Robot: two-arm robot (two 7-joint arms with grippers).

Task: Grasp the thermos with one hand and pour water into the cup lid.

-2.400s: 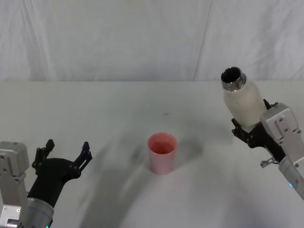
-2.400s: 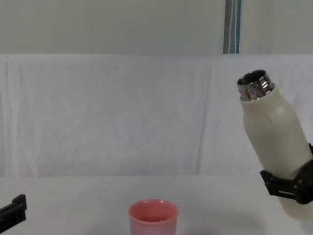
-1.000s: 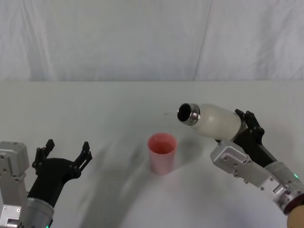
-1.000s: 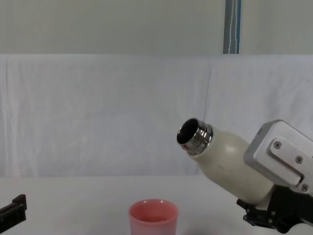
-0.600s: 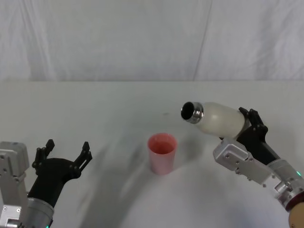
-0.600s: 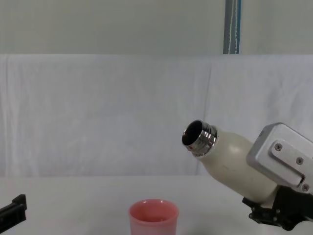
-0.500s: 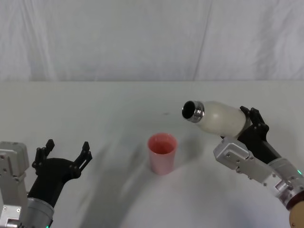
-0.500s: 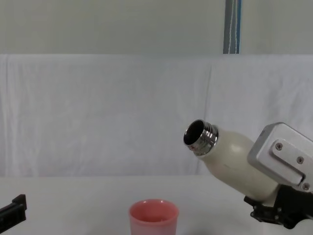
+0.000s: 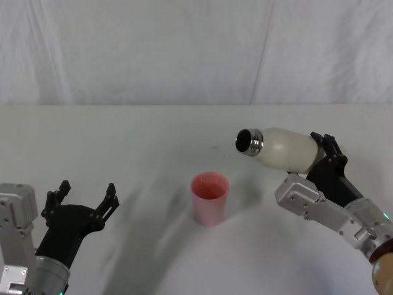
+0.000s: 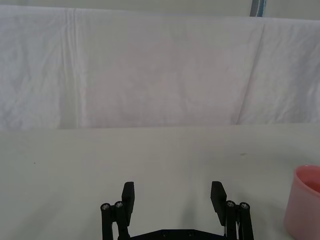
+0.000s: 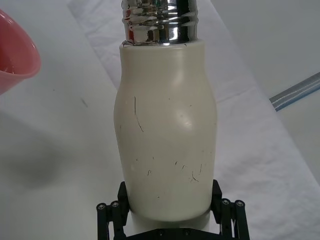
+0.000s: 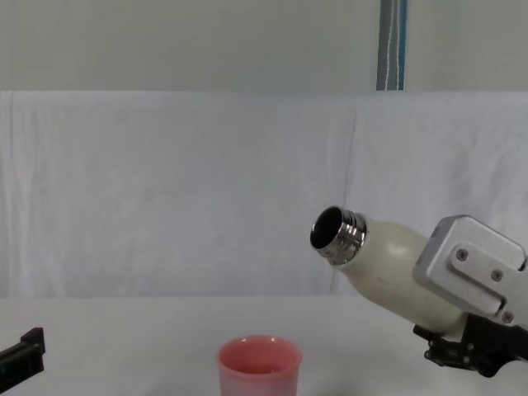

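Right gripper (image 9: 320, 161): you had it clamped round the bottle's lower body, right of the cup.
Bottle (image 9: 284, 149): held in the air, tipped steeply, its steel mouth aimed toward the cup.
Cup (image 9: 210, 198): upright on the table (image 9: 123, 141).
Left gripper (image 9: 86, 200): fingers spread wide, holding nothing, well left of the cup.

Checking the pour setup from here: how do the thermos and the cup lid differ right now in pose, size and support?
The thermos is tipped well over, its steel neck pointing toward the cup lid, which stands upright. The thermos is cream-white and much the larger; the cup lid is pink and short. The right gripper holds the thermos in the air, while the cup lid rests on the table untouched. The left gripper sits open, apart from both. Both are open-mouthed.
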